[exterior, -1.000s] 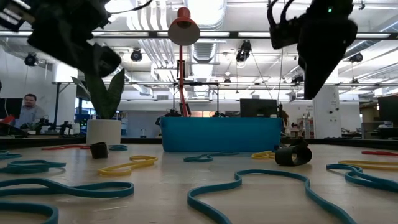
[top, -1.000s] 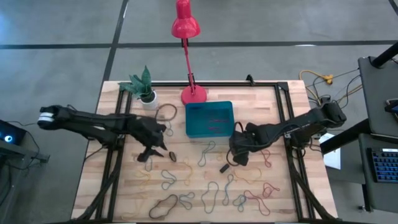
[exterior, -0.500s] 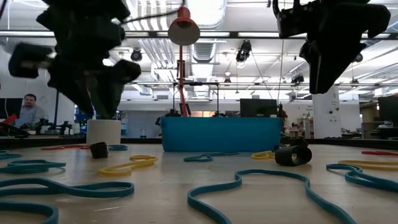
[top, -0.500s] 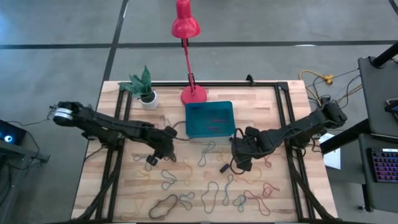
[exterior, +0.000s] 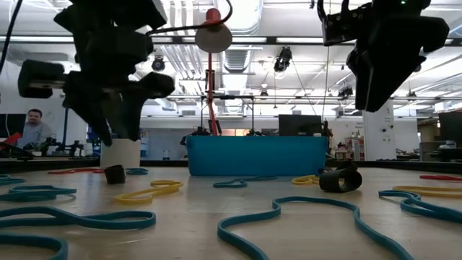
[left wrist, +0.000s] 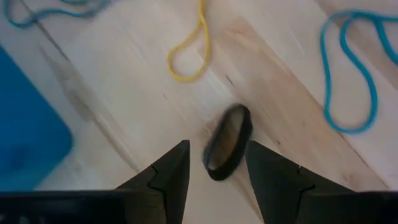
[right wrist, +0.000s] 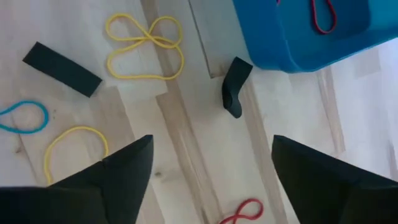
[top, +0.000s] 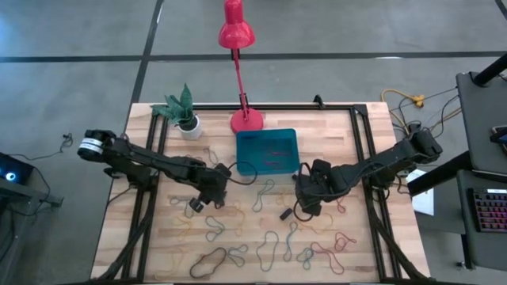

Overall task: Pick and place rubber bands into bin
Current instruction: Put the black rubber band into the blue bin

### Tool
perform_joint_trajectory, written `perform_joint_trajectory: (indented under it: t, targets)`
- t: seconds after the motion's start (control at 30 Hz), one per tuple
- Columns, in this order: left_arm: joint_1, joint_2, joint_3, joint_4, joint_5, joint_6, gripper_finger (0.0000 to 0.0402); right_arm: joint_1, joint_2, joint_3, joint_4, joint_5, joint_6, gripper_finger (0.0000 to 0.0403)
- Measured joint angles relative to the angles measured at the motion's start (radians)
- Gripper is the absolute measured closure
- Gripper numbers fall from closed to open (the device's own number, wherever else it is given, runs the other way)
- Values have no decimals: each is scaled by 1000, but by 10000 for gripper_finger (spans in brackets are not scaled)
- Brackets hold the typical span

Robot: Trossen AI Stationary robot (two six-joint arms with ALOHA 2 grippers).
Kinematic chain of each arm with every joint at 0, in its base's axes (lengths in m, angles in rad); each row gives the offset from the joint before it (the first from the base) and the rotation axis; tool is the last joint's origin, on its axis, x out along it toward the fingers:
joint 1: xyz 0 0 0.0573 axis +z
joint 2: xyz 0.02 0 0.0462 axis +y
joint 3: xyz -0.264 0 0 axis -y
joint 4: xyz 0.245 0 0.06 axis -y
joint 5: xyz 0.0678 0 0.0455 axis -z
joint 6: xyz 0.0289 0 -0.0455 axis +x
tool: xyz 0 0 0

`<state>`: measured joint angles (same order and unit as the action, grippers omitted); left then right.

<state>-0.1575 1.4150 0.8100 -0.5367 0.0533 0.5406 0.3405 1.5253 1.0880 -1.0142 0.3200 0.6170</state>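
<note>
Rubber bands (top: 273, 245) in several colours lie flat over the near half of the wooden table. The teal bin (top: 252, 162) stands at the far middle with red bands in it. My left gripper (top: 209, 195) points steeply down, open, left of the bin. A black rubber band (left wrist: 241, 127) lies on the table between and just past its fingertips (left wrist: 180, 155). My right gripper (top: 305, 199) hangs open and wide, right of the bin's near corner. Below it lie a small curled black band (right wrist: 234, 88) beside the bin wall (right wrist: 292, 37) and yellow bands (right wrist: 146, 46).
A red lamp's base (top: 246, 120) stands behind the bin and a white plant pot (top: 188, 128) to the left of it. Black frame rails (top: 360, 142) run along both table sides. A flat black strip (right wrist: 62, 68) lies near the right gripper. A person (exterior: 32, 128) sits far off in the room.
My left gripper has gone toward the table's right, closer to the bin, and sunk, rolling about its own axis; it now stands over the black band. The bands on the table lie as before.
</note>
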Motion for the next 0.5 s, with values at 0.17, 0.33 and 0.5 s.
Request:
perform_joint_trajectory:
  t: [0.17, 0.33, 0.5]
  targets:
    - [-15, 32, -14, 11, 1, 24, 260, 0, 0, -13, 1, 6, 8, 74]
    - [-16, 74, -10, 68, 3, 20, 260, 0, 0, -14, 1, 9, 9, 75]
    - [-16, 129, -12, 63, 4, 19, 260, 0, 0, -14, 1, 16, 12, 76]
